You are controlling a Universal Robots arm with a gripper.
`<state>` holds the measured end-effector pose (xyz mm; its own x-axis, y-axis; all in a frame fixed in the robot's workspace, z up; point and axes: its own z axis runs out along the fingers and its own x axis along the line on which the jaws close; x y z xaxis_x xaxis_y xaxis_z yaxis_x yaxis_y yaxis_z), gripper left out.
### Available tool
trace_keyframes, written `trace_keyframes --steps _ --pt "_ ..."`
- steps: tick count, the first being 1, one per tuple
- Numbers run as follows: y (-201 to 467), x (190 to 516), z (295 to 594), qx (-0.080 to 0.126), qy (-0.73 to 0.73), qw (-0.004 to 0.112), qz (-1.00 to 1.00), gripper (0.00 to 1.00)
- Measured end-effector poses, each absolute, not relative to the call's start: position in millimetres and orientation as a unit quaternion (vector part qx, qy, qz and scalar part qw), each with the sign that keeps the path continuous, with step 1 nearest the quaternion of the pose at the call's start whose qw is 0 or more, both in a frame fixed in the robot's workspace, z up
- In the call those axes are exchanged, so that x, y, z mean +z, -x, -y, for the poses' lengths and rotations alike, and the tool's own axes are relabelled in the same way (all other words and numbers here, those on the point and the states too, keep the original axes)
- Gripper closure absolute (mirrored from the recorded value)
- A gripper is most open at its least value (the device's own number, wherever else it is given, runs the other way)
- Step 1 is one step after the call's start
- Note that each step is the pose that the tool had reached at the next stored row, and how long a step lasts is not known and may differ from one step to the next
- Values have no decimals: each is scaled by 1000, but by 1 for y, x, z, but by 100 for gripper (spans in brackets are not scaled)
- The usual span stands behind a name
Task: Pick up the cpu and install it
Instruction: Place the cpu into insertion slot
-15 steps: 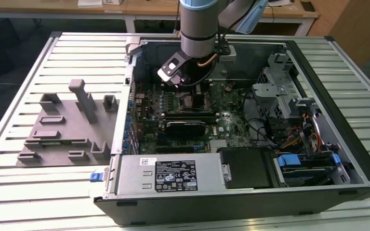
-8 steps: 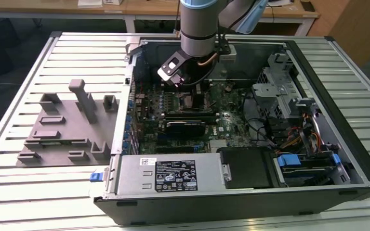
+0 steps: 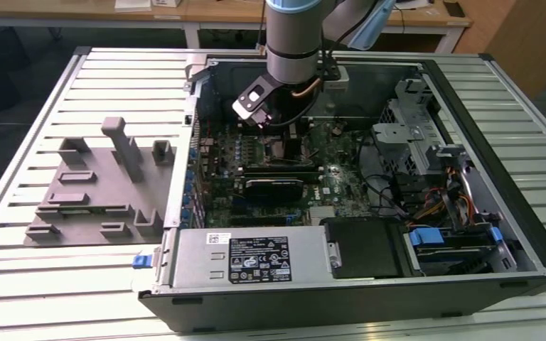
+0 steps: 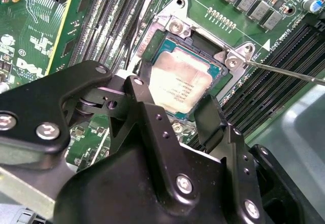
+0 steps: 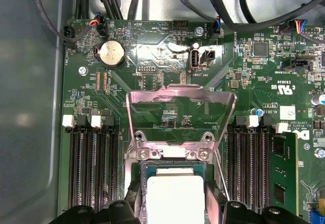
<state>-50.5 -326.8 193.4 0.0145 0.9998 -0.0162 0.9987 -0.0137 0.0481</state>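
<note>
The cpu [image 4: 185, 84], a flat square chip with a silver top and a green edge, lies level in the black motherboard socket [image 4: 175, 28], whose metal frame [image 5: 180, 117] is swung up and open. In both wrist views my gripper [image 4: 172, 99] stands straight over the chip with one black finger [image 4: 137, 89] against each of two opposite sides, shut on it. Nearly all of the cpu's top is in view between the fingers. In the exterior view the gripper [image 3: 278, 131] reaches down into the open computer case.
Rows of memory slots [image 5: 94, 168] flank the socket on both sides. The thin socket lever [image 4: 284, 71] sticks out sideways. A grey fixture tray [image 3: 97, 185] sits on the slatted table at the exterior view's left. Cables, drive bays [image 3: 425, 135] and a power supply [image 3: 254, 259] crowd the case.
</note>
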Motion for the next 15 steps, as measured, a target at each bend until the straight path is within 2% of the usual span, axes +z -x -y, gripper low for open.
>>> trace_keyframes --steps 3,4,15 --pt "51 193 327 11 -712 23 -702 40" --pt "51 193 327 11 -712 23 -702 47" --pt "50 193 327 11 -712 23 -702 46"
